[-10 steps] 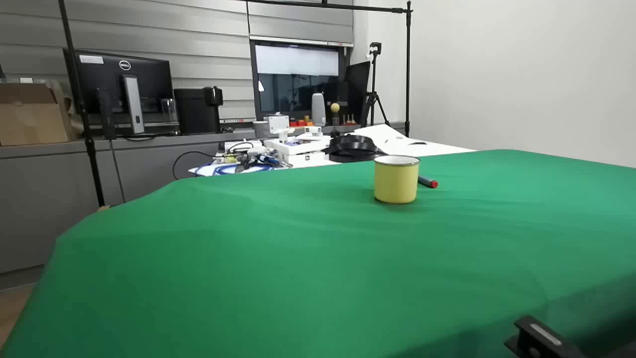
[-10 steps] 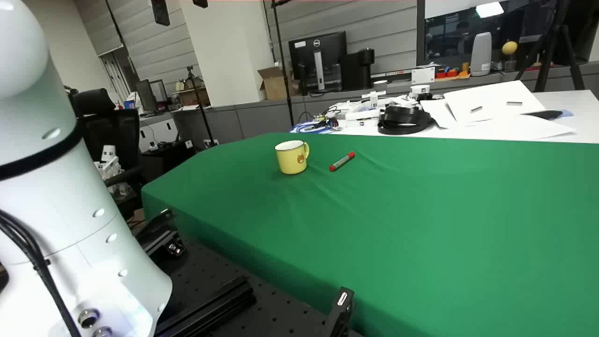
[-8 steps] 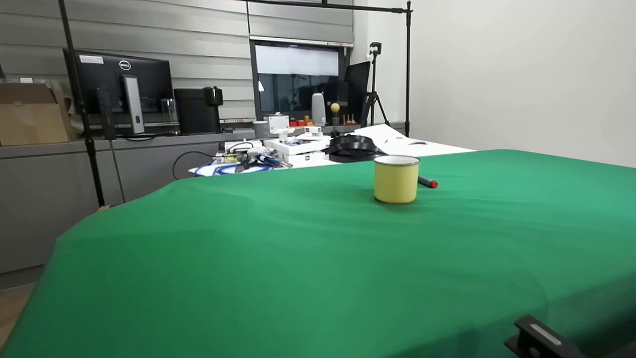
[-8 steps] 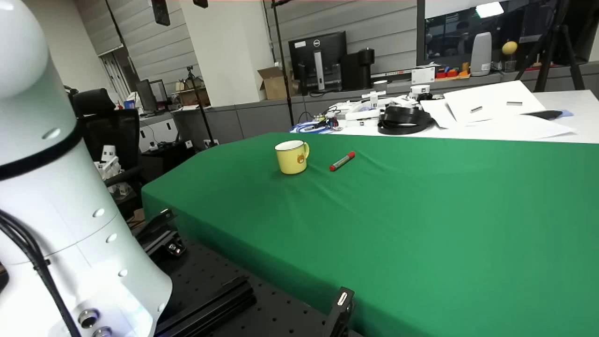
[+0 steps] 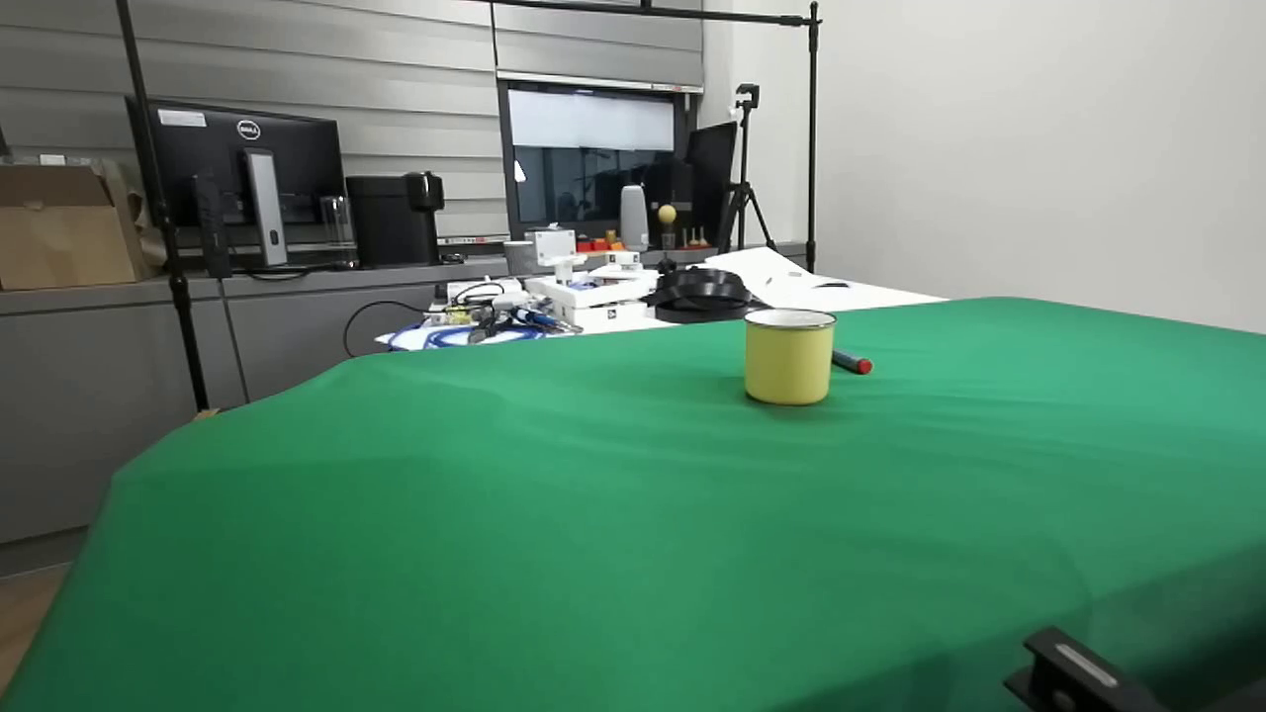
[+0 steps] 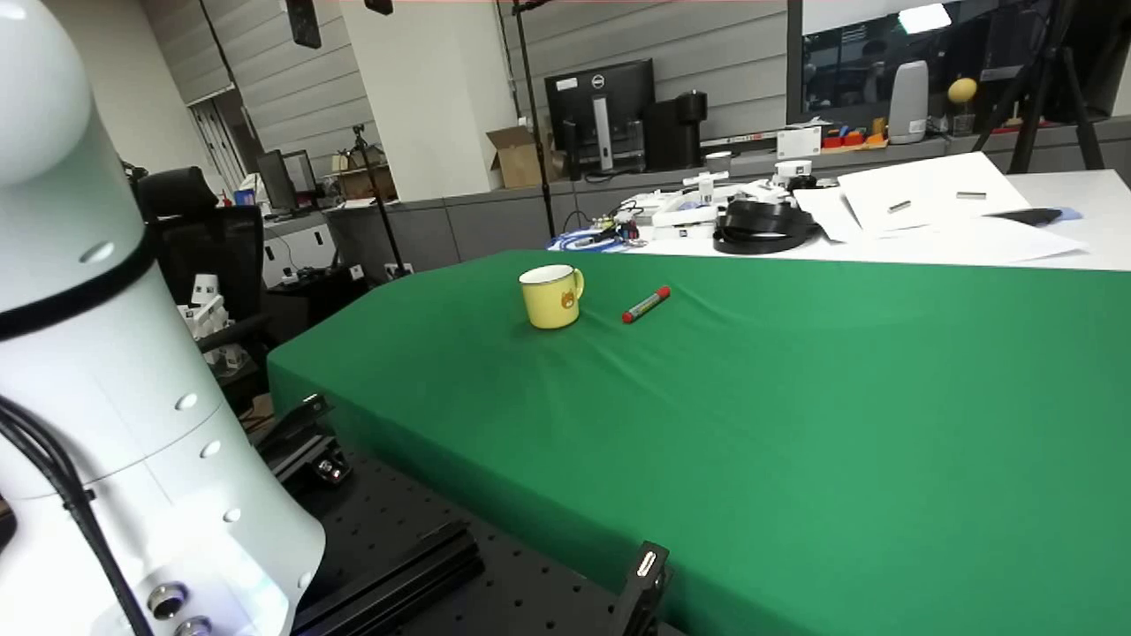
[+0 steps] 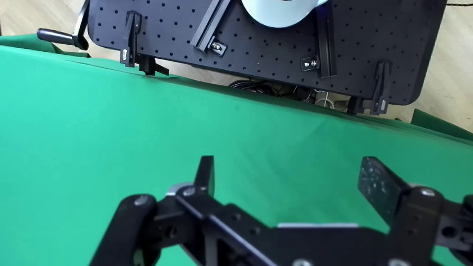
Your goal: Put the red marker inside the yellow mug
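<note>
The red marker (image 6: 647, 305) lies on the green cloth, with red ends and a grey-green barrel. In an exterior view it lies to the right of the yellow mug (image 6: 550, 300), apart from it. The mug stands upright, with its handle on the marker's side and a small bear print. In the other angle the marker (image 5: 853, 362) is partly hidden behind the mug (image 5: 788, 361). My gripper (image 7: 286, 158) is wide open and empty above the cloth near the table's robot-side edge. Its fingertips (image 6: 341, 16) show high at the top of an exterior view. Marker and mug are outside the wrist view.
A black perforated base plate (image 7: 258, 48) with clamps borders the green table (image 6: 751, 424). The white arm base (image 6: 132, 397) stands on it. Behind the table are a white desk with papers (image 6: 937, 203), a black coil (image 6: 764, 225) and cables.
</note>
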Available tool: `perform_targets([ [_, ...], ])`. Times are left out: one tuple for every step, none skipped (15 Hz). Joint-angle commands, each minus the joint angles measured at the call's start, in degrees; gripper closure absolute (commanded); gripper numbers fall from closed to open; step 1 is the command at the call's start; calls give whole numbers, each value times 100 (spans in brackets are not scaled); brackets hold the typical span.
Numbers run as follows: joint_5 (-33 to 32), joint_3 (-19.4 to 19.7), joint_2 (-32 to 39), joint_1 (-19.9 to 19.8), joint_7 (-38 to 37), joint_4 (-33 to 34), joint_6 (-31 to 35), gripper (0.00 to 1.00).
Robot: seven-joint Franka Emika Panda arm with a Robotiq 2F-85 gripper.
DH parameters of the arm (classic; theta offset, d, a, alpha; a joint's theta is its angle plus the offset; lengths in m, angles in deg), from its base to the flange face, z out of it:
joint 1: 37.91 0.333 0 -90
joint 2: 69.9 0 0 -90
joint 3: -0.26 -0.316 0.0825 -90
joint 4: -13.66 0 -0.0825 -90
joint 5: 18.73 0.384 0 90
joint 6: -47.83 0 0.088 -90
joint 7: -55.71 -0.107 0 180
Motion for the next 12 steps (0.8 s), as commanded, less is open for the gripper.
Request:
perform_targets([
  [-62, 72, 127, 73, 41, 32, 77, 0],
  [-74, 112, 330, 55, 72, 68, 190, 0],
  [-92, 183, 576, 55, 174, 84, 413, 0],
  [-99, 242, 818, 46, 260, 114, 590, 0],
  [-108, 328, 1099, 40, 389, 124, 909, 0],
  [-111, 409, 1381, 30, 516, 148, 1219, 0],
  [-101, 489, 1679, 23, 660, 195, 1519, 0],
  [-83, 596, 2013, 31, 887, 235, 1895, 0],
  [-77, 666, 2321, 30, 1086, 289, 2239, 0],
  [-106, 715, 2704, -7, 1229, 365, 2645, 0],
  [-119, 732, 3076, -47, 1277, 472, 2994, 0],
  [-186, 754, 3419, -127, 1295, 628, 3294, 0],
])
